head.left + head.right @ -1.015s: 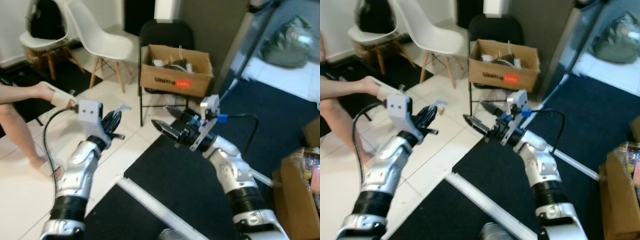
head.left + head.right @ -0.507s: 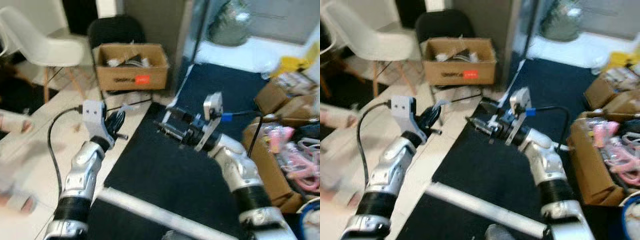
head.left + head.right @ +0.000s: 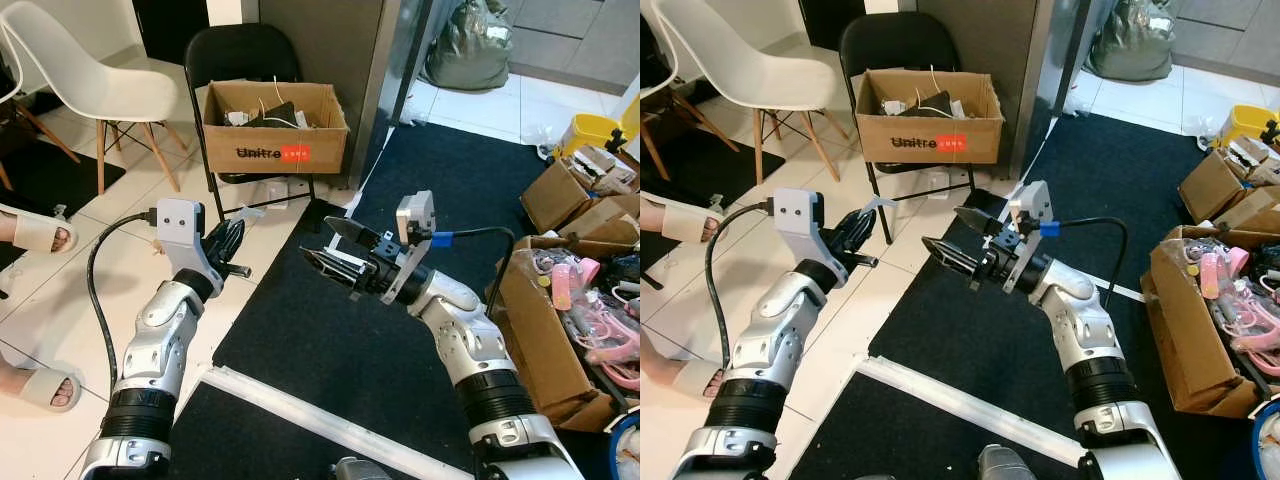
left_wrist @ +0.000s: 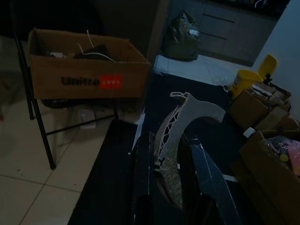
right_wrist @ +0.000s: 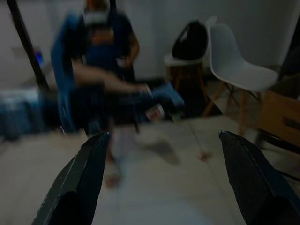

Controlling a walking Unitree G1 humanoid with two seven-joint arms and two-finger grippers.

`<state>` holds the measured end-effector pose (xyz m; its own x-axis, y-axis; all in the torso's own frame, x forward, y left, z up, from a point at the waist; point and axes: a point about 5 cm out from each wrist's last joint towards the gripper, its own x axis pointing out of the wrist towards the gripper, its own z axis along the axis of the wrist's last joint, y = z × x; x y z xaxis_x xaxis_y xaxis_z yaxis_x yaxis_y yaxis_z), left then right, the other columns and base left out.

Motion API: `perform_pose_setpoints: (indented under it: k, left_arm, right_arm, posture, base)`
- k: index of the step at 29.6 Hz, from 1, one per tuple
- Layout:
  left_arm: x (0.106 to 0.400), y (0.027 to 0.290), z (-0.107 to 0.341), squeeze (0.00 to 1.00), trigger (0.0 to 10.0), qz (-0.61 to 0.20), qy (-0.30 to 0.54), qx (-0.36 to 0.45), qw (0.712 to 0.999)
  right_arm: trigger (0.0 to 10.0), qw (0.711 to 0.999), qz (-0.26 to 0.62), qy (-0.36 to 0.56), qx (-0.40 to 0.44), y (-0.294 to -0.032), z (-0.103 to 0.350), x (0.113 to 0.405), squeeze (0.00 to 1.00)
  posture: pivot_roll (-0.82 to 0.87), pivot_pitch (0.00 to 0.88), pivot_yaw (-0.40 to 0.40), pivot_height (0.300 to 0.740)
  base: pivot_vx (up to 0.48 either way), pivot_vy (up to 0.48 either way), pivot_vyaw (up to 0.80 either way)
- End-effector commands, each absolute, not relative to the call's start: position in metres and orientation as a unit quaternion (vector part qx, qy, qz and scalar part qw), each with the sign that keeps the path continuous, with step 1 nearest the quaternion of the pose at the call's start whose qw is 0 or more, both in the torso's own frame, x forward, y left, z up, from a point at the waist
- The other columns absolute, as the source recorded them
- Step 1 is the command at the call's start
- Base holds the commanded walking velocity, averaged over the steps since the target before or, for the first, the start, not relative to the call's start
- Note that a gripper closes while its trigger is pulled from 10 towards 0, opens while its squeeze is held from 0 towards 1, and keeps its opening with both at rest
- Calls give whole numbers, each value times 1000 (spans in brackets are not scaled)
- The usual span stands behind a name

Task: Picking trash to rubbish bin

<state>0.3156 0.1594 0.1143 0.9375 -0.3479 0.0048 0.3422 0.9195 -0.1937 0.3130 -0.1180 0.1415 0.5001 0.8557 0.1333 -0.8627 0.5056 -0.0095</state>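
My left gripper (image 3: 228, 243) is raised over the dark carpet and shut on a thin whitish mesh-like scrap of trash (image 3: 250, 213). The left wrist view shows the scrap (image 4: 180, 136) pinched between the two black fingers (image 4: 143, 173). My right gripper (image 3: 320, 242) hangs above the dark carpet (image 3: 330, 340), level with the left one and pointing toward it. Its fingers (image 5: 84, 173) are spread wide, nothing between them. A blue-rimmed container (image 3: 625, 440) peeks in at the lower right edge.
A cardboard box (image 3: 275, 125) of cables rests on a black folding chair. A white chair (image 3: 85, 80) stands at the back left. A person's sandalled feet (image 3: 35, 230) are at the left. Open boxes of clutter (image 3: 560, 300), a yellow bucket (image 3: 600, 130) and a green bag (image 3: 470, 50) lie to the right.
The camera has swung to the right and steadied, bringing the carpet and the boxes on the right into view. Both arms keep their pose; the left gripper still holds the scrap.
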Motion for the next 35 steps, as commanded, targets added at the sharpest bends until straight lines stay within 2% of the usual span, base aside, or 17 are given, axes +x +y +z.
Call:
perform_pose_setpoints:
  k: [1, 5, 10, 18, 35]
  left_arm:
    - [314, 161, 111, 0, 10000, -175, 25, -101, 979]
    - [311, 162, 109, 0, 10000, -181, 28, -103, 978]
    - [305, 162, 107, 0, 10000, -191, 32, -109, 975]
    - [302, 162, 105, 0, 10000, -200, 33, -116, 972]
    - [301, 160, 107, 0, 10000, -210, 34, -118, 970]
  right_arm:
    - [10000, 867, 495, -57, -4, -120, 139, 314, 0]
    - [10000, 867, 496, -54, -23, -129, 139, 317, 0]
    - [10000, 844, 536, -25, -18, -130, 134, 311, 0]
    - [10000, 831, 556, -4, -15, -134, 127, 307, 0]
    - [10000, 832, 555, -10, -19, -134, 125, 307, 0]
  posture:
    - [39, 0, 1, 740]
    - [39, 0, 8, 740]
    - [39, 0, 13, 740]
    - [39, 0, 13, 740]
    - [35, 0, 14, 740]
  base:
    - [251, 0, 0]
    - [255, 0, 0]
    - [254, 0, 0]
    - [277, 0, 0]
    - [338, 0, 0]
